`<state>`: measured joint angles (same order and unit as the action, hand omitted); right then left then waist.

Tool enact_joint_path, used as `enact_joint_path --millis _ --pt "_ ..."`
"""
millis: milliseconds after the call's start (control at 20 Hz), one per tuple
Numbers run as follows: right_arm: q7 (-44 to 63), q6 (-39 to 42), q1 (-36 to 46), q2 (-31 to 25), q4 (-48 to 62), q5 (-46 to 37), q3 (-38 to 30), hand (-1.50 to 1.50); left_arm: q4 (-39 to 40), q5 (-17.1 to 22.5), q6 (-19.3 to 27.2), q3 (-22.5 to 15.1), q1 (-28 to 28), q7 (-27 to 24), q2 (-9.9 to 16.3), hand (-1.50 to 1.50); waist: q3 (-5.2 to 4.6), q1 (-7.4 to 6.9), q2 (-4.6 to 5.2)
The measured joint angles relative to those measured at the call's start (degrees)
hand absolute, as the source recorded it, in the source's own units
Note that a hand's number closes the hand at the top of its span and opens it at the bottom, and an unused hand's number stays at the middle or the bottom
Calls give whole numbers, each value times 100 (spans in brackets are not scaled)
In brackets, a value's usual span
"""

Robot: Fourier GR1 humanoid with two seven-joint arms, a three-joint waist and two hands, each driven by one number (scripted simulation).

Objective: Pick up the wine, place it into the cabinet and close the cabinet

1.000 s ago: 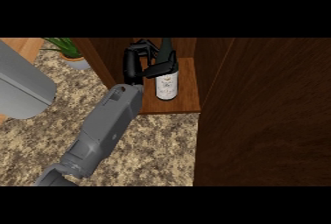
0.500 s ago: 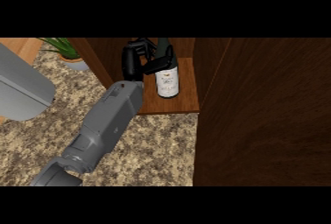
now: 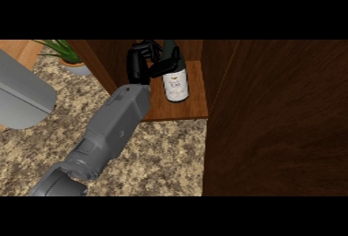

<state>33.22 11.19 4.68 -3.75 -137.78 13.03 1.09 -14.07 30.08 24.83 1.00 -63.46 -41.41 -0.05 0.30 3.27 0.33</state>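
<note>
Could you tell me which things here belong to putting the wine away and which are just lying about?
Job in hand:
- wine bottle, standing on the shelf
- cabinet
- cabinet door, open
- left hand, curled at the bottle's neck

Lying about:
- potted plant, on the counter

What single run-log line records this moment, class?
step: placing wine | bottle: on cabinet shelf | left hand: at bottle's neck, grip unclear | right hand: out of view | cabinet door: open
</note>
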Motion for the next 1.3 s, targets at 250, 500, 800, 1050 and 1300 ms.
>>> enact_joint_path --millis 250,500,800,1050,1300 --pt "-73 -3 -34 33 11 -10 50 -150 221 -52 81 55 -109 -108 0 -150 1 -2 9" --pt "-70 29 -72 13 7 -9 89 -150 453 -135 113 67 -142 -104 24 -150 4 42 19" --pt "-178 49 -90 32 26 -18 110 -150 641 -283 318 50 -153 -184 10 -150 -1 43 41" --pt "-120 -17 -2 37 25 -25 140 -150 816 -406 465 14 -94 -229 12 -150 -13 83 73" --pt "-61 -79 171 28 52 -38 148 -150 807 -427 521 67 -73 -353 15 -150 -11 95 84"
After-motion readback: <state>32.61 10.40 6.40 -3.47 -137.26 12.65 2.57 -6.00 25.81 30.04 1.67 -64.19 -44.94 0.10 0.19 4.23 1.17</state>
